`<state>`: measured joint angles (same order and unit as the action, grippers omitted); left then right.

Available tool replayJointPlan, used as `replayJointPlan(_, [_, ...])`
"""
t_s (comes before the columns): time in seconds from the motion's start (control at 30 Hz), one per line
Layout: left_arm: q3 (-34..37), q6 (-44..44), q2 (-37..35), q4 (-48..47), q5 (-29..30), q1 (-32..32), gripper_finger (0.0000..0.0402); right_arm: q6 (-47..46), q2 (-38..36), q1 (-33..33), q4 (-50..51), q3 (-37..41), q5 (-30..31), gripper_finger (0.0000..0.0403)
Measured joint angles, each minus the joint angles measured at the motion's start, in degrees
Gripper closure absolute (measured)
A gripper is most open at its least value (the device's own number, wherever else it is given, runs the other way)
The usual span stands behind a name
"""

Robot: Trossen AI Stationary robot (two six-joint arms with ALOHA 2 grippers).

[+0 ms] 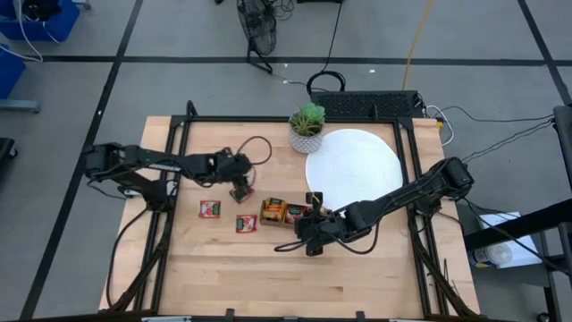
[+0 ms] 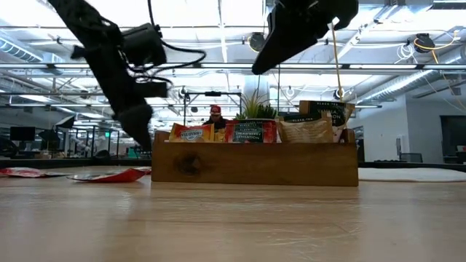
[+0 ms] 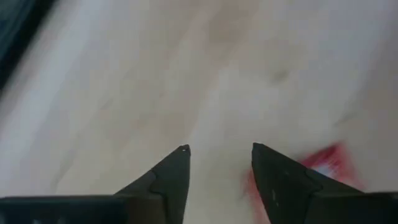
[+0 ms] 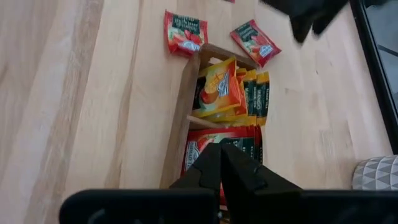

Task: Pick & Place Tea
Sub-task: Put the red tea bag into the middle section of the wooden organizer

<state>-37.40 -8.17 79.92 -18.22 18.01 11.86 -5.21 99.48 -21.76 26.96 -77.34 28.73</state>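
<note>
Two red tea sachets lie flat on the wooden table, left of the brown tray. The tray holds upright sachets: orange, dark-printed and red. My left gripper hangs open above the table just beyond those two. A third red sachet lies beside one of its fingers, with nothing between them. My right gripper is shut and hangs over the tray's right end, well above it in the low view.
A white disc lies at the table's far right, and a small potted plant stands at its far left rim. Bare wood stretches along the near edge. A black frame borders the table.
</note>
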Motion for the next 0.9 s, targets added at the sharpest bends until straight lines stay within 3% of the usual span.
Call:
replayJointPlan(0.17, [0.4, 8.0, 6.8, 6.5, -14.2, 1.2, 0.0291, 0.3, 0.0, 0.0, -1.8, 0.0, -0.1, 0.0403])
replayJointPlan(0.27, [0.2, 7.8, 10.7, 6.2, -17.0, 1.8, 0.0363, 0.2, 0.0, -0.1, -2.3, 0.0, -0.2, 0.0403])
replayJointPlan(0.33, [0.0, 6.8, 12.1, 6.1, -16.0, 2.1, 0.0389, 0.0, 0.0, -0.1, -2.2, 0.0, -0.2, 0.0403])
replayJointPlan(0.5, [0.2, 0.1, 11.4, 4.4, -5.5, 3.6, 0.0377, 0.1, 0.0, -0.1, -2.4, 0.0, -0.2, 0.0403])
replayJointPlan(0.63, [-0.4, -6.2, 8.1, -6.7, -1.4, 4.7, 0.0390, -0.1, 0.0, -0.1, -2.4, 0.0, -0.2, 0.0403])
replayJointPlan(0.77, [-1.1, -11.1, 5.9, -20.0, -4.4, 5.4, 0.0393, -0.1, 0.0, -0.1, -2.4, 0.0, -0.2, 0.0403])
replayJointPlan(0.9, [-1.4, -8.3, 5.3, -22.6, -12.8, 4.7, 0.0383, 0.0, 0.0, -0.1, -2.3, 0.0, -0.2, 0.0403])
